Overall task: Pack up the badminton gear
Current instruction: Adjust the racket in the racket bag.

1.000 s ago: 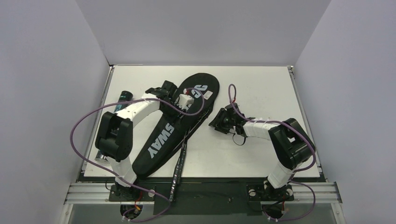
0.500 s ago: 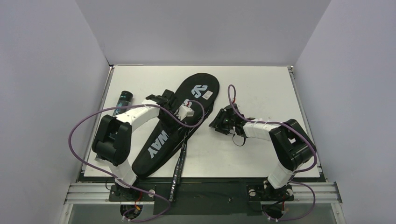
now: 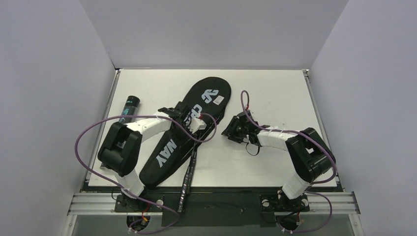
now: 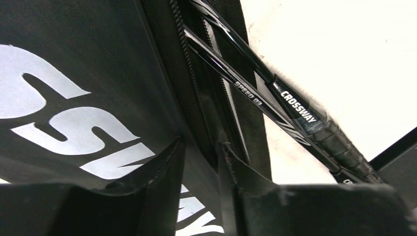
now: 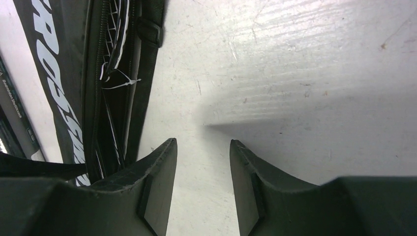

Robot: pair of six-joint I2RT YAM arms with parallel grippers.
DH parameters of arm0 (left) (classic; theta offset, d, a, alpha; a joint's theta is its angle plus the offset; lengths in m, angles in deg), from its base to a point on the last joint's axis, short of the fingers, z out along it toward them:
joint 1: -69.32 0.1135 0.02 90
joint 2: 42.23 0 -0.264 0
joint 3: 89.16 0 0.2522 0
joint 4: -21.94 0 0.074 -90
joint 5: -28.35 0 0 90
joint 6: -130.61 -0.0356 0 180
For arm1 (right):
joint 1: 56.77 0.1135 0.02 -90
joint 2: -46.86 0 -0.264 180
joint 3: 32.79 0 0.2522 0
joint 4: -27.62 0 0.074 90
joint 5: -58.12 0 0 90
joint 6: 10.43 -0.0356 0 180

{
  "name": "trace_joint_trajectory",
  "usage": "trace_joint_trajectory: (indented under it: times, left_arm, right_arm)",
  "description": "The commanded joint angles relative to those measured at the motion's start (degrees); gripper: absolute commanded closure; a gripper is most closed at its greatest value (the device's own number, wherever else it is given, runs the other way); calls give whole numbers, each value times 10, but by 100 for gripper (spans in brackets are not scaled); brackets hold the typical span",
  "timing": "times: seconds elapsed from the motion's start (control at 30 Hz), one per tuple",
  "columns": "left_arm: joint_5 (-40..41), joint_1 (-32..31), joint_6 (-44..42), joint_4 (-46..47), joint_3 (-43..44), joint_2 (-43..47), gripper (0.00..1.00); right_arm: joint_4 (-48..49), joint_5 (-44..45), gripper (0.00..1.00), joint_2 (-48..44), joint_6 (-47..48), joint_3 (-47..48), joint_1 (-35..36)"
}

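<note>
The black teardrop racket bag (image 3: 169, 147) (image 4: 74, 59) lies slantwise across the table, its "CROSSWAY" print facing up. Two black racket handles (image 3: 189, 173) stick out of its near right side. The racket shafts (image 4: 246, 88) run along the open zipper edge. My left gripper (image 3: 196, 122) (image 4: 200, 145) hovers low over that zipper edge, its jaws narrow but apart and bag fabric showing through the gap. My right gripper (image 3: 229, 129) (image 5: 202, 141) stands open over bare table just right of the bag (image 5: 54, 73), with nothing between its fingers. The black tube (image 3: 129, 105) lies left of the bag.
White walls close in the table (image 3: 275, 93) on three sides. The left arm's purple cable (image 3: 83, 135) loops out over the left edge, and the right arm's cable (image 3: 243, 98) arches above the table's middle. A white string sticks out at the bag's opening.
My left gripper has slid toward the near side along the bag's right edge, uncovering the logo at the bag's head, and its jaws have narrowed. The right arm has hardly moved.
</note>
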Motion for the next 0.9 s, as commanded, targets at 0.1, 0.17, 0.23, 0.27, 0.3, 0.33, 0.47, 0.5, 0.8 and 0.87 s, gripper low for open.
trace_joint_trajectory:
  times: [0.1,0.17,0.23,0.27,0.3,0.33,0.47,0.5,0.8,0.87]
  left_arm:
    - [-8,0,9,24,3,46,91]
    - [-16,0,13,15,8,51,100]
    - [-34,0,17,1,16,57,100]
    - [-50,0,22,-5,26,60,100]
    - [-60,0,26,-15,31,66,100]
    - [-81,0,34,-18,42,68,100]
    - [-160,4,61,-33,70,73,100]
    - [-183,5,64,-39,78,71,100]
    - [-232,37,98,-16,84,42,100]
    - [-234,53,99,-8,78,38,100]
  right_arm:
    - [2,16,63,-34,4,-21,7]
    - [4,16,64,-39,4,-26,10]
    - [9,16,64,-47,5,-36,13]
    - [11,15,64,-52,4,-39,15]
    - [17,13,64,-54,3,-44,18]
    - [21,13,64,-58,3,-46,21]
    - [50,9,64,-60,-5,-56,42]
    - [61,8,64,-61,-9,-60,47]
    - [108,-4,63,-73,11,-42,128]
    - [84,-5,62,-59,32,-15,156]
